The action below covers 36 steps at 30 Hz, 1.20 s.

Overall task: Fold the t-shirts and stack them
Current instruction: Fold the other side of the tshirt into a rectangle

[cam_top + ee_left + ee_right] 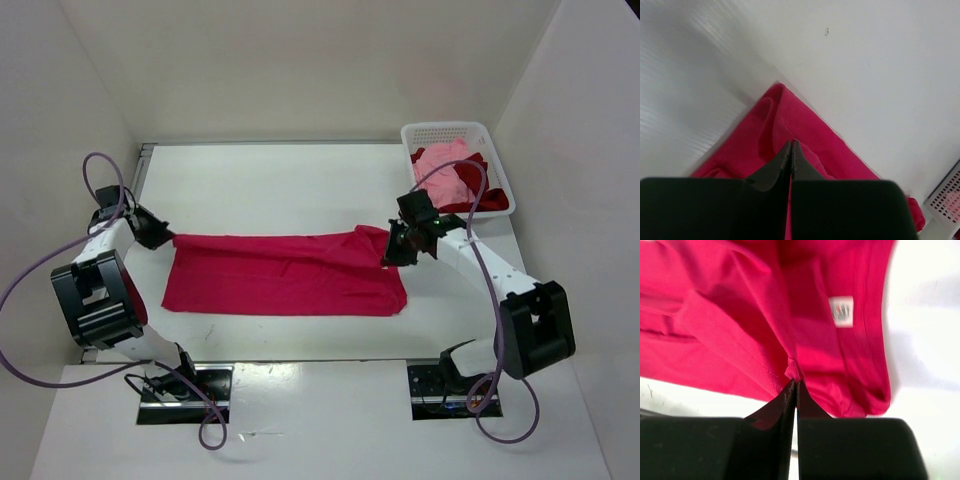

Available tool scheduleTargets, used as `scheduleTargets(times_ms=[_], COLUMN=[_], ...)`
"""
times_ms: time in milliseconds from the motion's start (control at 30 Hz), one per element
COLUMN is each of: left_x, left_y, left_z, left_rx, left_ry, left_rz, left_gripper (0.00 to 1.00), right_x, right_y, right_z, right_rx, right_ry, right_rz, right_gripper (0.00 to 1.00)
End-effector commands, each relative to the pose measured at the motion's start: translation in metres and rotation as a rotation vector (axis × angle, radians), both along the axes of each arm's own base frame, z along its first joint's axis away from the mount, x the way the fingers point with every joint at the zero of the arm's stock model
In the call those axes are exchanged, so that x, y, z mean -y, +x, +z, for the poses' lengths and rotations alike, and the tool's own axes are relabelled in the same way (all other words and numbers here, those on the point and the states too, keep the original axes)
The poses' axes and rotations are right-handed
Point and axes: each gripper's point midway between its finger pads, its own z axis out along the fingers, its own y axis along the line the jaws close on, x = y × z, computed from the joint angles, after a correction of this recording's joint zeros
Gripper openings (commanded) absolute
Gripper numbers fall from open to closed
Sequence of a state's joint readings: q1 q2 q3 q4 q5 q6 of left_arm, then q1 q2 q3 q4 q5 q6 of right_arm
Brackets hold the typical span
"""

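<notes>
The bright crimson-pink t-shirt [285,275] lies as a long flat band across the middle of the table. My left gripper [170,238] is at its far-left corner, jaws shut with a strip of cloth [790,115] between them at the tips [791,142]. At the raised right end, my right gripper [388,255] pinches a small pucker of the shirt [740,315] at its tips [795,382], near the neck label [841,311]. The pale pink t-shirt [445,170] and the dark red t-shirt [478,205] lie bunched in the basket.
A white lattice basket [440,128] stands at the back right, close behind the right arm; its corner [945,200] shows in the left wrist view. White walls enclose the table on three sides. Purple cables loop beside both arm bases.
</notes>
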<state>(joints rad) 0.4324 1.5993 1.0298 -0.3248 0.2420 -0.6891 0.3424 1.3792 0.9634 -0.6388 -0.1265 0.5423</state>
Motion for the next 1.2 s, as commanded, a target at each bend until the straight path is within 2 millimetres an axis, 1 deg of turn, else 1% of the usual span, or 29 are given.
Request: scheduleTargets(times_ms=[0,33,133,167,200,233,267,300,333,400,433,467,500,533,567,600,633,667,700,733,767,800,833,867,900,933,1033,1133,1167], left_x=[0.002,0.002,0.004,0.004,0.008,0.005,0.007,0.002,0.003,-0.001,-0.001,-0.002,0.008,0.014,0.021,0.027,0.043,0.046,0.054,0.066,0.071,0.073,0.080,0.082,0.087,0.092,0.097,0.101,0.102], left_y=[0.001,0.001,-0.013,-0.023,-0.027,-0.032,-0.035,-0.039,-0.040,-0.041,-0.040,-0.038,-0.036,-0.034,-0.030,-0.026,-0.025,-0.020,-0.019,-0.013,-0.015,-0.012,-0.012,-0.012,-0.013,-0.011,-0.017,-0.017,-0.017], left_z=[0.006,0.006,-0.004,-0.010,-0.011,-0.016,-0.015,-0.013,-0.004,0.013,0.032,0.044,0.049,0.052,0.052,0.052,0.048,0.049,0.045,0.039,0.031,0.025,0.022,0.023,0.019,0.020,0.012,0.012,0.012], left_rx=[0.029,0.029,-0.009,-0.031,-0.033,-0.046,-0.038,-0.034,-0.012,0.027,0.082,0.113,0.125,0.131,0.151,0.156,0.148,0.159,0.145,0.126,0.097,0.078,0.071,0.073,0.070,0.083,0.061,0.061,0.063], left_ry=[-0.051,-0.051,-0.081,-0.087,-0.098,-0.105,-0.119,-0.124,-0.112,-0.104,-0.074,-0.063,-0.065,-0.054,-0.038,-0.023,-0.016,0.005,0.006,0.004,0.000,-0.007,-0.020,-0.027,-0.029,-0.025,-0.033,-0.033,-0.040], left_rz=[-0.002,-0.002,0.013,0.017,0.011,0.025,0.025,0.051,0.050,0.079,0.076,0.081,0.059,0.042,0.019,0.000,-0.042,-0.053,-0.073,-0.108,-0.129,-0.138,-0.159,-0.164,-0.178,-0.192,-0.204,-0.213,-0.219], left_gripper=[0.00,0.00,0.00,0.04,0.14,0.20,0.25,0.27,0.31,0.31,0.31,0.32,0.32,0.32,0.32,0.32,0.35,0.35,0.36,0.36,0.36,0.36,0.36,0.36,0.36,0.36,0.36,0.36,0.36], right_x=[-0.001,-0.003,-0.006,-0.006,-0.004,-0.003,-0.006,-0.003,-0.003,-0.004,-0.005,-0.009,-0.011,-0.018,-0.028,-0.035,-0.043,-0.059,-0.072,-0.079,-0.099,-0.108,-0.116,-0.124,-0.127,-0.132,-0.137,-0.141,-0.137], right_y=[-0.021,-0.024,-0.045,-0.049,-0.057,-0.059,-0.061,-0.062,-0.062,-0.054,-0.052,-0.048,-0.039,-0.031,-0.029,-0.015,-0.009,-0.004,0.009,0.016,0.024,0.027,0.029,0.035,0.036,0.037,0.039,0.034,0.037], right_z=[0.000,0.001,-0.007,-0.008,-0.013,-0.011,-0.011,-0.010,-0.010,-0.002,0.000,0.004,0.011,0.015,0.007,0.015,0.015,0.003,0.015,0.015,0.015,0.014,0.013,0.015,0.002,0.000,-0.010,-0.021,-0.022], right_rx=[-0.058,-0.076,-0.140,-0.148,-0.176,-0.167,-0.170,-0.166,-0.166,-0.138,-0.122,-0.100,-0.063,-0.035,-0.053,-0.014,0.000,-0.009,0.035,0.061,0.092,0.103,0.106,0.136,0.119,0.122,0.119,0.089,0.100], right_ry=[0.033,0.048,0.073,0.084,0.082,0.086,0.089,0.079,0.079,0.080,0.070,0.069,0.056,0.060,0.041,0.027,0.016,-0.009,-0.003,-0.024,-0.023,-0.022,-0.019,-0.024,-0.053,-0.062,-0.084,-0.100,-0.120], right_rz=[-0.026,-0.034,-0.038,-0.044,-0.063,-0.062,-0.060,-0.065,-0.065,-0.068,-0.066,-0.055,-0.046,-0.018,0.008,0.026,0.039,0.088,0.109,0.115,0.157,0.178,0.192,0.208,0.223,0.229,0.257,0.286,0.272], right_gripper=[0.08,0.08,0.08,0.09,0.10,0.12,0.18,0.21,0.22,0.24,0.26,0.27,0.27,0.27,0.22,0.12,0.08,0.05,0.05,0.05,0.09,0.26,0.36,0.44,0.50,0.54,0.58,0.61,0.61])
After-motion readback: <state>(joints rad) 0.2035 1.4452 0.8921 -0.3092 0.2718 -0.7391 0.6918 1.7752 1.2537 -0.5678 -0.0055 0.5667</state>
